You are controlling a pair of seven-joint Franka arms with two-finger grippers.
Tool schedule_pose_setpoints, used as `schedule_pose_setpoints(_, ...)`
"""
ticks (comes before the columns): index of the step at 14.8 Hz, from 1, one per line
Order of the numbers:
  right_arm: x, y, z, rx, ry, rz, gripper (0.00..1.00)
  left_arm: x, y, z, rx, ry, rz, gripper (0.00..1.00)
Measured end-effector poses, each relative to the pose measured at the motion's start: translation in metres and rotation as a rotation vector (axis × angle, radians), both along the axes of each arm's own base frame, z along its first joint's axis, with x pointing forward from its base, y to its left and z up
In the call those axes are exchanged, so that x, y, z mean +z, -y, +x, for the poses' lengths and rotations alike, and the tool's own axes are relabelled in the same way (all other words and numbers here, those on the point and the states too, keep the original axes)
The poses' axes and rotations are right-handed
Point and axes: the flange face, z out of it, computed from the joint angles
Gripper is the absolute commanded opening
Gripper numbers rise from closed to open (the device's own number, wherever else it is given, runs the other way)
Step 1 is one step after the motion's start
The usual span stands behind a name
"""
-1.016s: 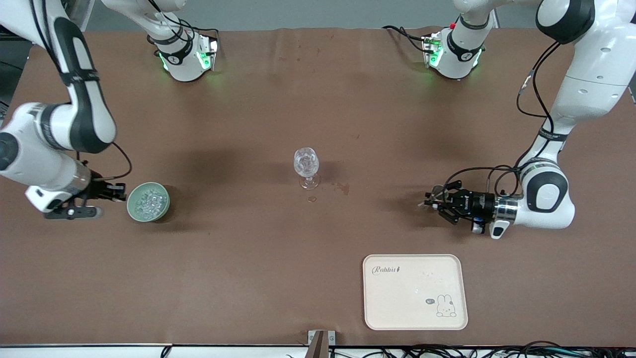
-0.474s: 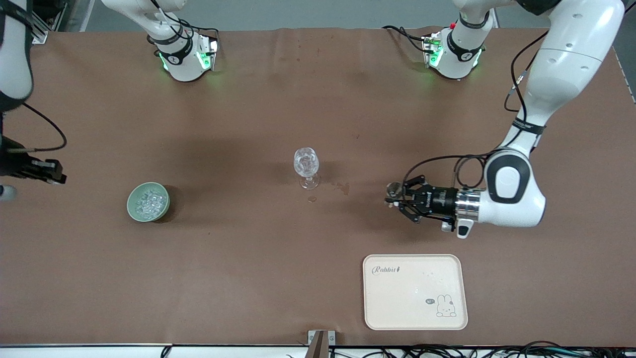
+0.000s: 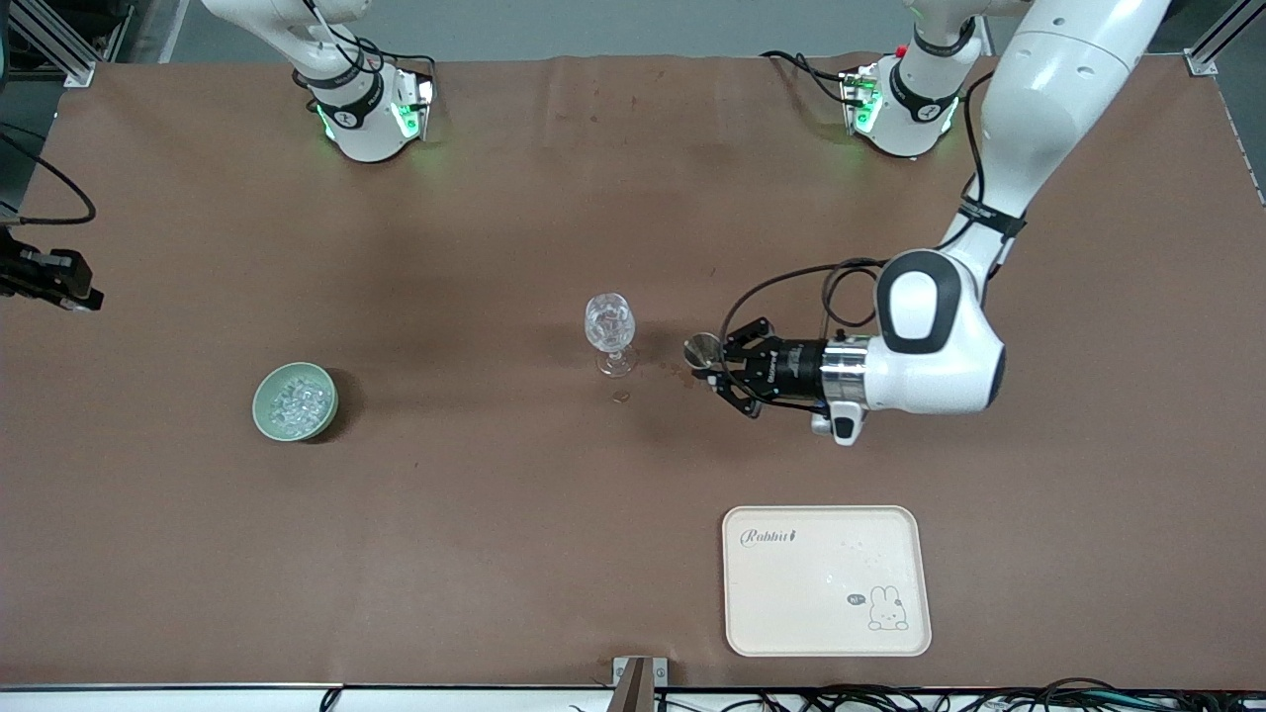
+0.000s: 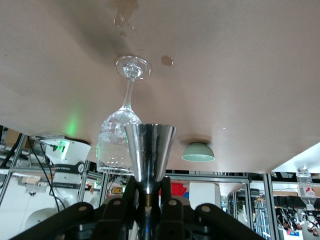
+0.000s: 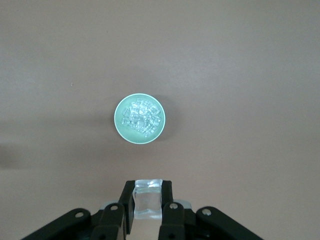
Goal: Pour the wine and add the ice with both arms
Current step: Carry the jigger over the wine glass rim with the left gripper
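A clear stemmed glass [image 3: 610, 331] stands upright mid-table; it also shows in the left wrist view [image 4: 122, 135]. My left gripper [image 3: 714, 368] is shut on a small shiny metal measuring cup [image 3: 702, 349], [image 4: 150, 150], held well above the table beside the glass toward the left arm's end. A green bowl [image 3: 295, 400] of ice [image 5: 141, 118] sits toward the right arm's end. My right gripper [image 5: 148, 202] is shut on one clear ice cube [image 5: 148, 199], high over the table near the bowl [image 5: 120, 131]. In the front view it shows at the edge [image 3: 54, 280].
A cream tray [image 3: 827, 580] with a rabbit drawing lies nearer the front camera, toward the left arm's end. Wet spots [image 3: 680, 374] mark the brown table by the glass's foot. The arm bases [image 3: 366, 114] stand along the top.
My left gripper has carried the metal cup across the table up to the glass. My right gripper has lifted away from the bowl with the ice cube.
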Motion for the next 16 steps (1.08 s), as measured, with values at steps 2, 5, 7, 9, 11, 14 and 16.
schedule_pose_setpoints(2,0.002,-0.002,-0.003,-0.012,-0.011,0.002,0.06,0.002,0.013,-0.01,0.003,0.006,0.02,0.01)
schedule_pose_setpoints(5,0.001,-0.02,-0.003,-0.039,-0.028,0.003,0.06,0.006,0.029,-0.024,0.009,0.007,0.053,0.0)
schedule_pose_setpoints(7,0.001,-0.031,-0.002,-0.041,-0.027,0.002,0.06,0.011,0.039,-0.034,-0.006,-0.001,0.13,0.0)
schedule_pose_setpoints(9,0.001,-0.032,-0.002,-0.04,-0.027,0.002,0.06,0.016,0.049,-0.041,-0.012,-0.015,0.222,0.0)
schedule_pose_setpoints(11,0.002,-0.033,-0.003,-0.04,-0.025,0.002,0.06,0.02,0.058,-0.048,-0.008,-0.029,0.28,0.0)
schedule_pose_setpoints(14,0.006,-0.036,-0.005,-0.035,-0.018,0.002,0.05,0.025,0.078,-0.06,-0.013,-0.026,0.369,0.0)
schedule_pose_setpoints(16,0.008,-0.037,-0.005,-0.032,-0.016,0.002,0.05,0.034,0.088,-0.061,0.003,-0.013,0.429,0.0)
